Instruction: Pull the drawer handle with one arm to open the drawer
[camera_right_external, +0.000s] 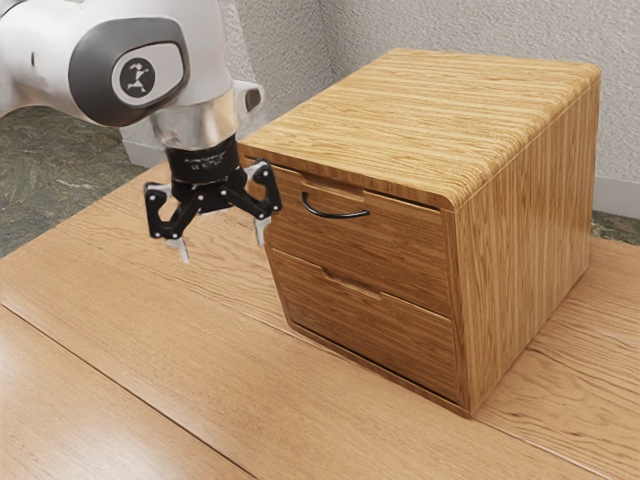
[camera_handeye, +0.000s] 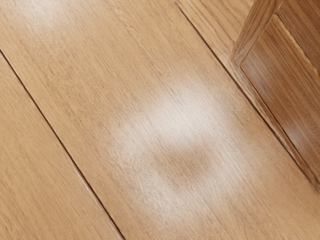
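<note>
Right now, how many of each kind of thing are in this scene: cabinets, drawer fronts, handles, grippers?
Light wooden box-shaped cabinet: 1
Wooden drawer fronts: 2, the upper drawer front and the lower drawer front
Dark curved metal handle: 1
Black two-finger gripper, fingers open: 1
Total: 5

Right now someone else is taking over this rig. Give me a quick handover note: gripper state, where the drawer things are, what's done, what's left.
Gripper: open, holding nothing, pointing down above the table, just off the front corner of the cabinet on the exterior view's left.
Handle: black, on the top drawer, untouched, to the exterior view's right of the gripper.
Done: nothing yet; the top drawer looks shut.
Left: bring the gripper to the handle, close on it, and pull the drawer out.
</note>
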